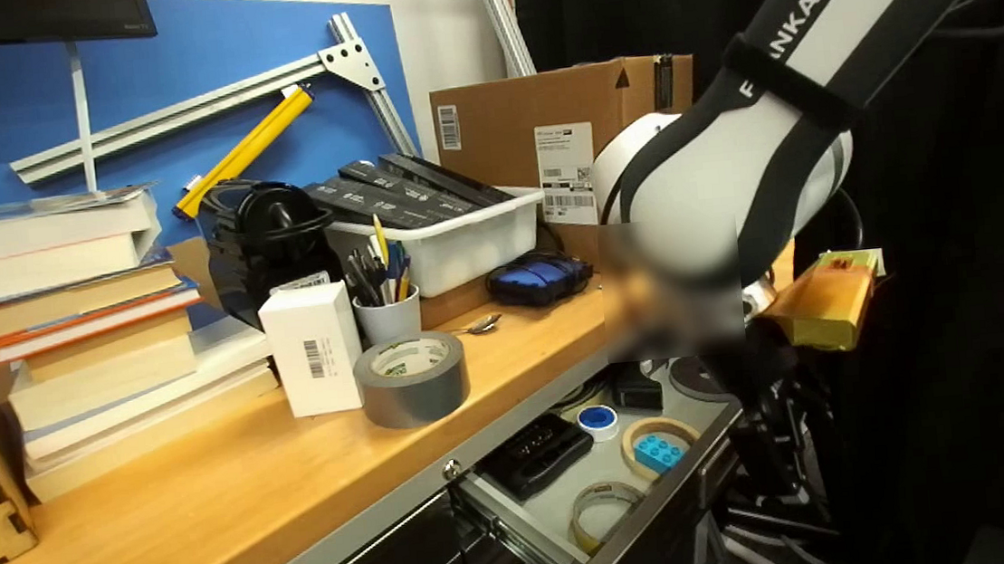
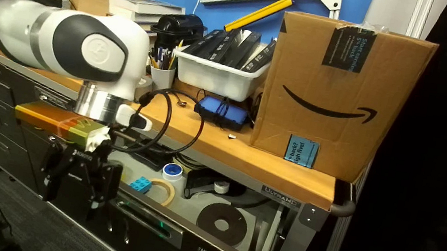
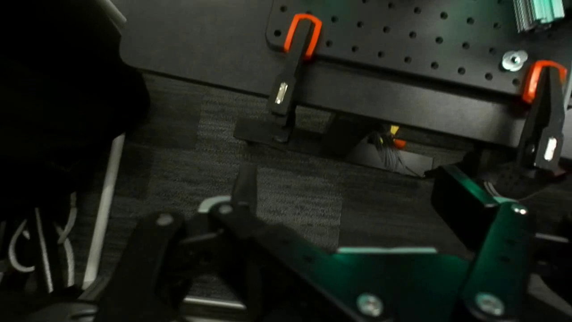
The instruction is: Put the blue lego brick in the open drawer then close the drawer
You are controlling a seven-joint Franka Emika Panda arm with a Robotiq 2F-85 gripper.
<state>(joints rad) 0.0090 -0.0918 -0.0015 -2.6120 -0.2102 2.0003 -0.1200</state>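
The light-blue lego brick (image 1: pixel 660 454) lies inside the open drawer (image 1: pixel 544 505), at the edge of a beige tape ring (image 1: pixel 686 430). Whether it rests on the ring or partly within it, I cannot tell. The brick (image 2: pixel 140 184) and the drawer (image 2: pixel 196 240) also show in an exterior view. My gripper (image 2: pixel 70 199) is open and empty, outside the drawer and in front of its dark front panel. In the wrist view my gripper's fingers (image 3: pixel 357 197) stand apart over the carpet, with nothing between them. The brick and the drawer's inside do not show in the wrist view.
The drawer also holds a black case (image 1: pixel 535 452), a yellowish tape roll (image 1: pixel 604 514), a blue-white roll (image 1: pixel 598 422) and a dark disc (image 2: pixel 222 224). The wooden worktop (image 1: pixel 240 505) overhangs it. A black table with orange clamps (image 3: pixel 304 36) shows in the wrist view.
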